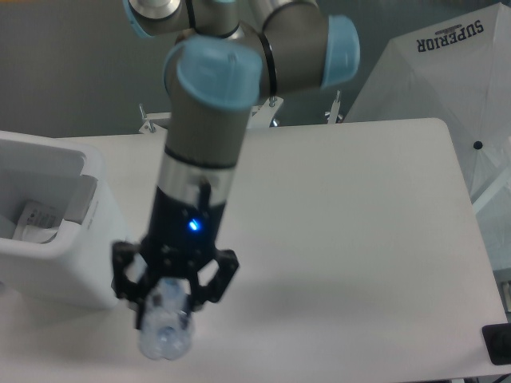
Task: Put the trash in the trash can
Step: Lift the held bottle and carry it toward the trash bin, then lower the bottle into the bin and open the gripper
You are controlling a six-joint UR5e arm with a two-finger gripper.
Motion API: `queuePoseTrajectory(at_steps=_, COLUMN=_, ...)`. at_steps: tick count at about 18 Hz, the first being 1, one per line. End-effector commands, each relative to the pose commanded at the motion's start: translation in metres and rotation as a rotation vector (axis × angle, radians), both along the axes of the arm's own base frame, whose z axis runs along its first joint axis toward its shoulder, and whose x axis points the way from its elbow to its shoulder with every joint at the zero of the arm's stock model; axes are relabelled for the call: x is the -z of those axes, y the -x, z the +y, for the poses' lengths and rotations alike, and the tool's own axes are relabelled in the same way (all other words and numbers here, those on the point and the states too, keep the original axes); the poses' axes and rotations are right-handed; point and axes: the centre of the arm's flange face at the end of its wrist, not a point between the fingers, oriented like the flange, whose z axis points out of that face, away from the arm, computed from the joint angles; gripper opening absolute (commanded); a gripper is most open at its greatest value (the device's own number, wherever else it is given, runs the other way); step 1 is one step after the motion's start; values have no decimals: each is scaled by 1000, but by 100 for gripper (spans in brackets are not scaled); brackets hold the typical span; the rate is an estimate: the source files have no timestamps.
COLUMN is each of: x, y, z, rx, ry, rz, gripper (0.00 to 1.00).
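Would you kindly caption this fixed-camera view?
Gripper clasps the bottle beside the white bin, pouch inside.

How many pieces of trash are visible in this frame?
2: the bottle in the gripper beside the trash can; the pouch inside it. More may be hidden inside.

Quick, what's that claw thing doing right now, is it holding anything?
End effector: closed on the bottle.

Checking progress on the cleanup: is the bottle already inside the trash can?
No, the bottle sits between the jaws of the gripper, outside and to the right of the trash can.
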Motion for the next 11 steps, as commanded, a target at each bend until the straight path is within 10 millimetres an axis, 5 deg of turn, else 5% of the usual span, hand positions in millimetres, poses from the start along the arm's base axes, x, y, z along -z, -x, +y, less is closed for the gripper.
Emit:
queuePoseTrajectory(at_steps=9, x=-57, y=-88, z=-5, rx=139, ry=-128, rz=37, gripper=56)
queuePoseTrajectory(at_steps=11, x=-53, y=-106, z=0, rx=167, ry=-123, rz=29, gripper=56)
